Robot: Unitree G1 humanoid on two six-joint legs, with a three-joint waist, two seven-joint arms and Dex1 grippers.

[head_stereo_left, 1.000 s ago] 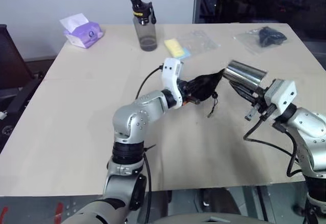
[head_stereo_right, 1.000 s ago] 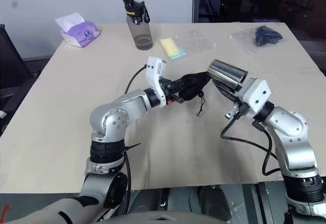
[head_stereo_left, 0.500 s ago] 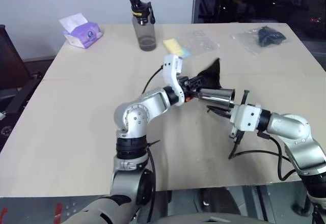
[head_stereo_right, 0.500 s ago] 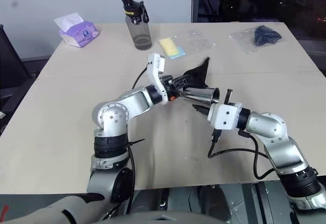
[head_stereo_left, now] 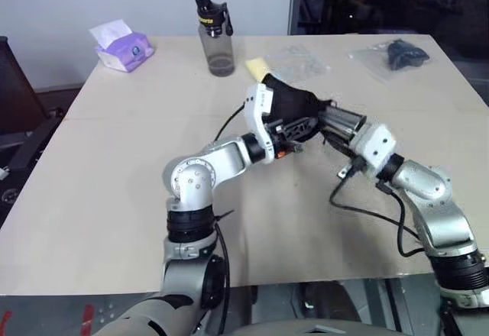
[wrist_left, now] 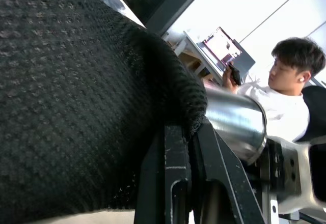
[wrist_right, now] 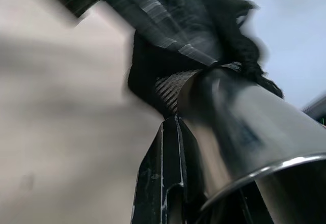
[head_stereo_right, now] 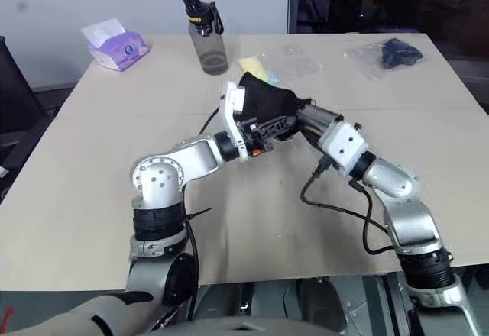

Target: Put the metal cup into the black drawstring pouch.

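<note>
My left gripper [head_stereo_left: 294,128] pinched the black drawstring pouch [head_stereo_left: 290,103]; right gripper [head_stereo_left: 341,128], jaws clamped on the metal cup [wrist_left: 235,123], had it partly inside. Slack fabric could snag its rim.

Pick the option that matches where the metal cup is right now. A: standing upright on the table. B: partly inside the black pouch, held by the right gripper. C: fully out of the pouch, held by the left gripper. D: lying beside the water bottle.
B: the metal cup lies tilted in the right gripper, its far end under the black drawstring pouch that the left gripper holds up.
</note>
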